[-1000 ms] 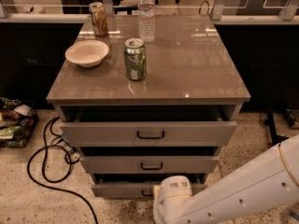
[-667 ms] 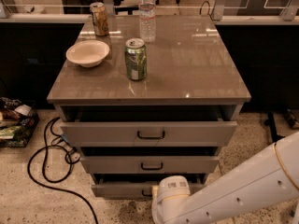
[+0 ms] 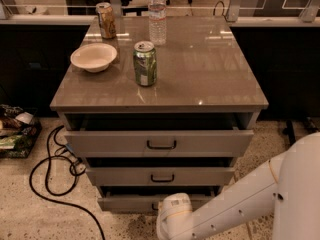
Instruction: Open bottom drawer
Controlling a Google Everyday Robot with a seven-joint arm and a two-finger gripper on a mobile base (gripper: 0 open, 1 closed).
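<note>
Camera view shows the gripper [image 3: 169, 210] at the middle of the bottom drawer [image 3: 127, 203] front, which stands slightly out; whether the claw is open cannot be told.

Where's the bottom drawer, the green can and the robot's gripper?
bottom drawer [image 3: 125, 203], camera view, left part of its front.
green can [image 3: 145, 66], camera view, middle of its side.
gripper [image 3: 170, 207], camera view, white end at the bottom drawer's front.
</note>
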